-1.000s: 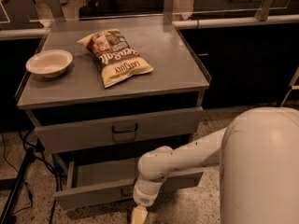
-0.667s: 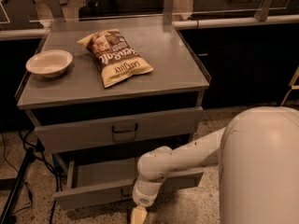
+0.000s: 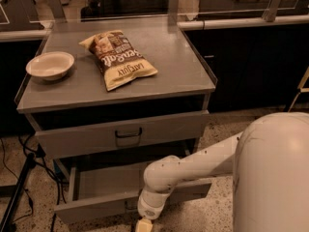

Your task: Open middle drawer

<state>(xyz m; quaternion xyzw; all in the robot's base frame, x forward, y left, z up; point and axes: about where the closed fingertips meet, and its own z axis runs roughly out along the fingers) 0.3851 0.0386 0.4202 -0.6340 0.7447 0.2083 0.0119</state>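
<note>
The middle drawer [image 3: 99, 182] is the wide shallow grey tray below the taller-fronted top drawer [image 3: 120, 135]. It stands pulled out, and its inside looks empty. Its low flat front [image 3: 91, 209] faces me near the floor. My arm's white wrist [image 3: 155, 195] reaches down across the middle of that front and covers most of the centre handle. My gripper [image 3: 143, 224] points down at the picture's bottom edge, just in front of the drawer front and largely cut off.
On the cabinet top [image 3: 178, 66] lie a chip bag [image 3: 118, 57] and a white bowl [image 3: 50, 65]. Black cables and a stand leg [image 3: 21, 187] run down the cabinet's left side. My white arm body [image 3: 273, 178] fills the lower right. The floor is speckled.
</note>
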